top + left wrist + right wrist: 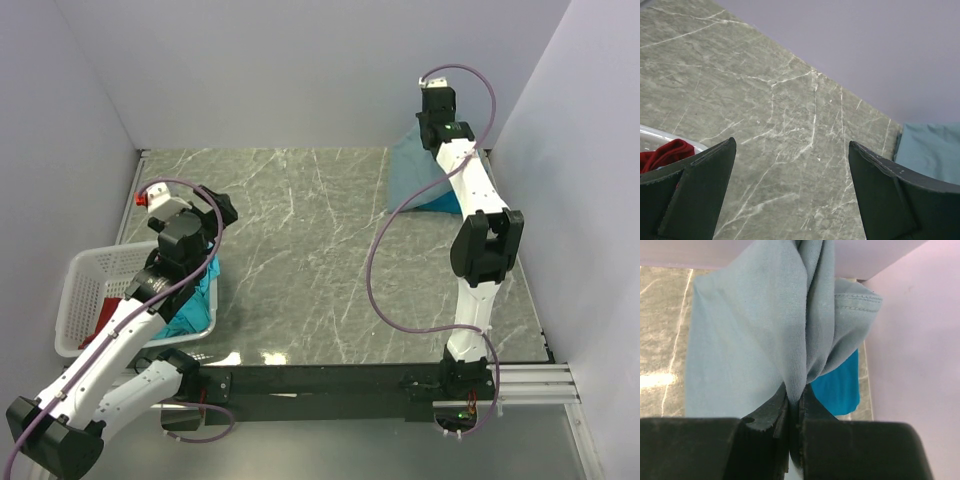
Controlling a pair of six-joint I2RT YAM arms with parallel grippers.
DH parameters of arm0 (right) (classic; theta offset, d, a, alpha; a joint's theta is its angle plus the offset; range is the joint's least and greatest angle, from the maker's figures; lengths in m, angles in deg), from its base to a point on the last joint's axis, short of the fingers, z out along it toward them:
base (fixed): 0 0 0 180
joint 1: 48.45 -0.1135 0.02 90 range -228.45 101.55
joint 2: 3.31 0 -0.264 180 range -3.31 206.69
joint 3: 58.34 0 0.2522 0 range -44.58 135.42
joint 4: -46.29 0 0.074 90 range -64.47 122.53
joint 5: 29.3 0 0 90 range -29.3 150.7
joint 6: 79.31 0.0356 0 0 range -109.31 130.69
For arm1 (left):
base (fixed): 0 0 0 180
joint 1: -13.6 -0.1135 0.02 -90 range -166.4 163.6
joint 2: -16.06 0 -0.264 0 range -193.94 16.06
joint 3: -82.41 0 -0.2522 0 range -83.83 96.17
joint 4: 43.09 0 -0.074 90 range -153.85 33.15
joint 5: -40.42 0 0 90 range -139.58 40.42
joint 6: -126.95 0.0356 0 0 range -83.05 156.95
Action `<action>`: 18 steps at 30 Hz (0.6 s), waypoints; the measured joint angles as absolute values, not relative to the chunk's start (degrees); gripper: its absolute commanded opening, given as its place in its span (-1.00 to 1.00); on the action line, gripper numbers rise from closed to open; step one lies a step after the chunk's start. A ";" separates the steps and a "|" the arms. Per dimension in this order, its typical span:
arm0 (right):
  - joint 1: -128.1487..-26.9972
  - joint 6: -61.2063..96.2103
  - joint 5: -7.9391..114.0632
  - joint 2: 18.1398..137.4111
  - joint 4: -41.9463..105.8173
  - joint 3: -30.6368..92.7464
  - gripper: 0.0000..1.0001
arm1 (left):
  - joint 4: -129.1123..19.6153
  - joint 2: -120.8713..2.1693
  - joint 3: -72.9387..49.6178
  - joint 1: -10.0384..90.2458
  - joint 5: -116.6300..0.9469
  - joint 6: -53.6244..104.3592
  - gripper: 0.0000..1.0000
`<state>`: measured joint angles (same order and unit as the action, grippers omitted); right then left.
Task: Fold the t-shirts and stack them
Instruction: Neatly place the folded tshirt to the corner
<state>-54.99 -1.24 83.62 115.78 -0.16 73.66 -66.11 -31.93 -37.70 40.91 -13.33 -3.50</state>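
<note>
At the back right my right gripper (431, 128) (799, 395) is shut on a bunched fold of the large dusty grey-blue t-shirt (755, 325) (415, 180). The cloth hangs from the jaws down to the table. Under it lies a brighter teal-blue t-shirt (840, 385), partly covered. My left gripper (152, 197) (792, 145) hovers open and empty over the basket's far end. A red t-shirt (108, 312) (665, 152) and a turquoise one (195, 292) lie in the basket, partly hidden by the left arm. The grey-blue t-shirt (932, 150) also shows at the far right of the left wrist view.
The white lattice laundry basket (85, 275) (655, 132) stands at the near left on the grey marble table (300, 250). Pale walls close in the back and both sides. The right arm's purple cable (375, 270) loops over the table's right half.
</note>
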 measured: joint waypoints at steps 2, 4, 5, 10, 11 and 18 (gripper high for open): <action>-54.99 -1.72 83.73 115.78 -0.88 74.55 -1.00 | -66.11 -32.04 -37.70 40.91 -13.24 -3.50 0.99; -54.99 -2.20 83.79 115.78 -1.45 75.58 -1.00 | -66.11 -32.11 -37.70 40.91 -12.98 -3.61 0.99; -54.97 -2.35 83.82 115.78 -1.62 76.15 -1.00 | -66.11 -32.11 -37.70 40.91 -12.81 -3.65 0.99; -54.93 -3.01 83.97 115.78 -1.73 77.87 -1.00 | -66.02 -32.08 -37.70 40.91 -12.96 -3.52 0.99; -54.88 -3.18 84.14 115.78 -1.88 78.01 -1.00 | -65.93 -32.08 -37.70 40.91 -13.24 -3.22 0.99; -53.59 -3.42 84.45 115.78 -2.49 78.20 -1.00 | -64.67 -32.50 -37.70 40.91 -14.40 -2.65 0.99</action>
<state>-53.59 -3.42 84.45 115.78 -2.49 78.20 -64.67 -32.50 -37.70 40.91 -14.40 -2.65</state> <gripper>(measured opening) 0.077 0.995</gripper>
